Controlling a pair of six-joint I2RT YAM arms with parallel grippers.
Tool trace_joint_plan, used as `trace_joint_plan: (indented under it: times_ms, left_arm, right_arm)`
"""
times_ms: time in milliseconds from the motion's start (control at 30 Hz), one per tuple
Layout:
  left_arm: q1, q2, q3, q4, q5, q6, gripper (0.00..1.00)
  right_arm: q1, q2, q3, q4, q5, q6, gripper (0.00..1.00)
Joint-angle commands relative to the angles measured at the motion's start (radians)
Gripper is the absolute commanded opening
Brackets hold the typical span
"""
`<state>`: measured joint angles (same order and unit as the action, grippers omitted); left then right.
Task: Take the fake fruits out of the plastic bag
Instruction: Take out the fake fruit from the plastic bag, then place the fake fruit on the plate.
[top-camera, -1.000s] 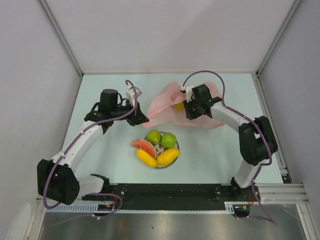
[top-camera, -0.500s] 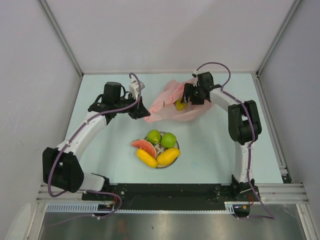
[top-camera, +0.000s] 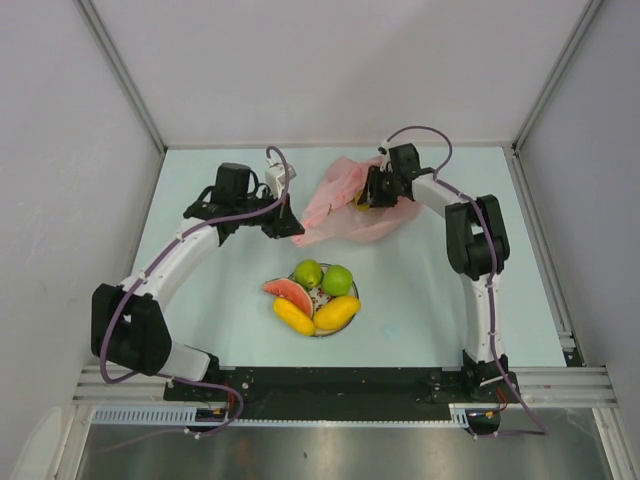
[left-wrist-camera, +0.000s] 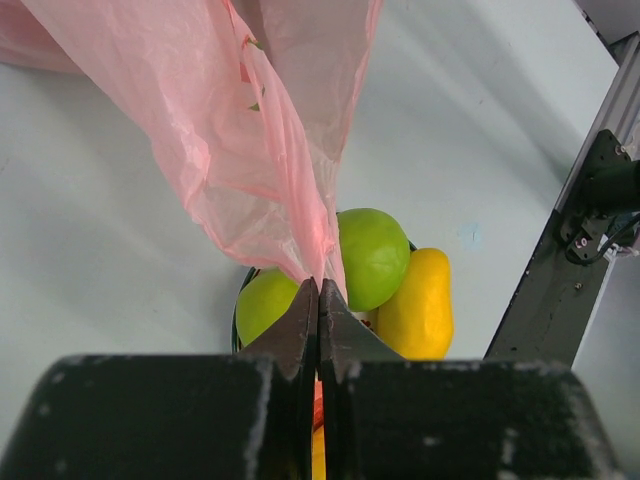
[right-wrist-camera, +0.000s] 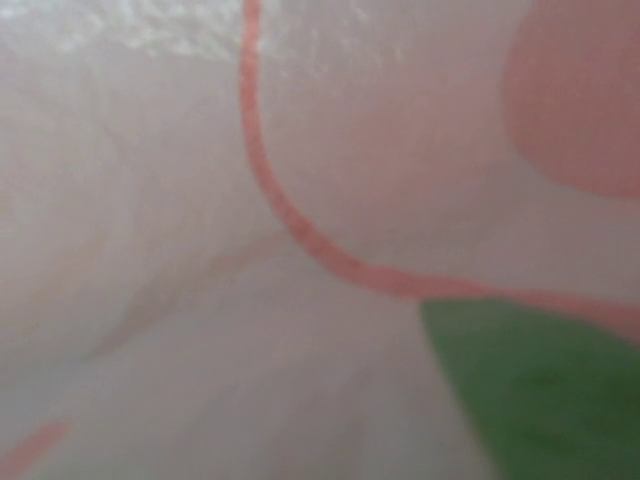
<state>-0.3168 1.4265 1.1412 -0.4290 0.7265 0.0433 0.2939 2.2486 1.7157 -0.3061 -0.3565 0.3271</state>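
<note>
The pink plastic bag (top-camera: 345, 205) lies at the back of the table, bunched up. My left gripper (top-camera: 285, 224) is shut on its left edge; in the left wrist view the film (left-wrist-camera: 260, 150) rises out of the closed tips (left-wrist-camera: 318, 288). My right gripper (top-camera: 370, 190) is pushed into the bag's mouth, fingers hidden by the film. A yellow fruit (top-camera: 360, 200) shows inside the bag beside it. The right wrist view is all blurred pink film (right-wrist-camera: 200, 250) with a green patch (right-wrist-camera: 530, 390). Several fake fruits lie on a plate (top-camera: 322, 299): watermelon slice (top-camera: 287, 292), two green ones (top-camera: 338, 279), two yellow ones (top-camera: 337, 313).
The plate of fruits sits in the middle of the table, in front of the bag and below my left gripper. Grey walls close in the back and sides. The black mounting rail (top-camera: 350, 380) runs along the near edge.
My right arm has swung back and left, pushing its gripper deeper into the bag. The bag has bunched up to the left. My left gripper has shifted slightly back and right with the bag's edge.
</note>
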Motion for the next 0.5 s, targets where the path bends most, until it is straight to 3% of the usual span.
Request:
trace_joint_plan:
  times_ms: [0, 167, 333, 467]
  left_arm:
    - [-0.004, -0.008, 0.028, 0.041, 0.013, -0.017, 0.00]
    - [-0.005, -0.018, 0.015, 0.081, 0.013, -0.037, 0.00]
    - [-0.004, -0.017, 0.028, 0.119, -0.002, -0.094, 0.00]
    - [-0.005, -0.009, 0.038, 0.176, -0.009, -0.149, 0.00]
  right_arm:
    - [-0.021, -0.116, -0.001, 0.009, -0.004, -0.091, 0.16]
    - [-0.038, -0.227, -0.041, -0.091, -0.065, -0.180, 0.14]
    - [-0.018, -0.306, -0.047, -0.307, -0.121, -0.292, 0.13]
    - [0.028, -0.412, -0.148, -0.402, -0.102, -0.378, 0.13]
